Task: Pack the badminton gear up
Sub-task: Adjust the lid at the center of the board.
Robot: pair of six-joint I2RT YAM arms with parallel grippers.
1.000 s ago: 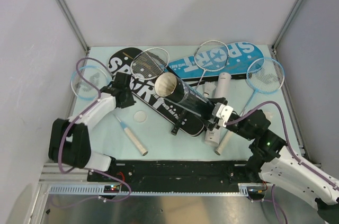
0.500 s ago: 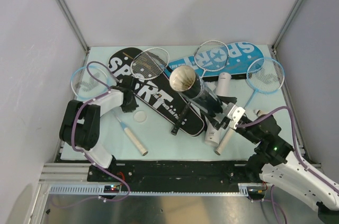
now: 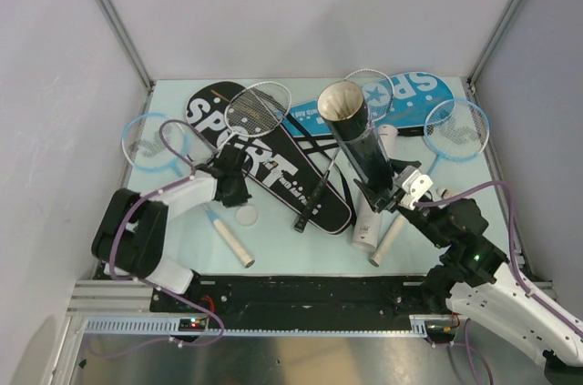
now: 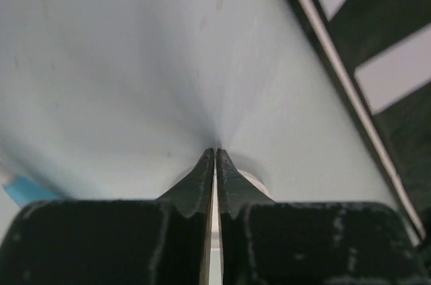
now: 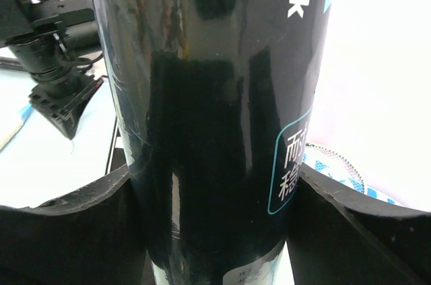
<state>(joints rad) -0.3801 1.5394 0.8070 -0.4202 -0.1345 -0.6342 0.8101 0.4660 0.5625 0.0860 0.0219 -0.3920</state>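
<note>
My right gripper (image 3: pixel 390 192) (image 5: pixel 212 187) is shut on the lower part of the black tube (image 3: pixel 363 146) (image 5: pixel 209 96). The tube stands steeply tilted, its open mouth (image 3: pixel 341 101) up and toward the back. My left gripper (image 3: pixel 237 196) (image 4: pixel 215 153) is shut, tips down on the mat. It touches a white round lid (image 3: pixel 246 216) (image 4: pixel 261 187), and a white sliver shows between the fingers. The black SPORT cover (image 3: pixel 264 162) and the blue cover (image 3: pixel 414 92) lie at the back. Silver rackets (image 3: pixel 258 107) and light-blue rackets (image 3: pixel 150 141) (image 3: pixel 455 128) lie around them. A shuttlecock shows beside my right gripper.
A white tube (image 3: pixel 373 212) lies beside my right gripper, next to the handle (image 3: pixel 387 241) of the right light-blue racket. The left racket's handle (image 3: pixel 230 241) runs toward the near edge. Grey walls close in the mat on three sides, with a black rail (image 3: pixel 301 289) in front.
The right arm has swung the black tube up from a lower tilt to a steep tilt. My left gripper shut and moved to the lid, which shifted slightly nearer.
</note>
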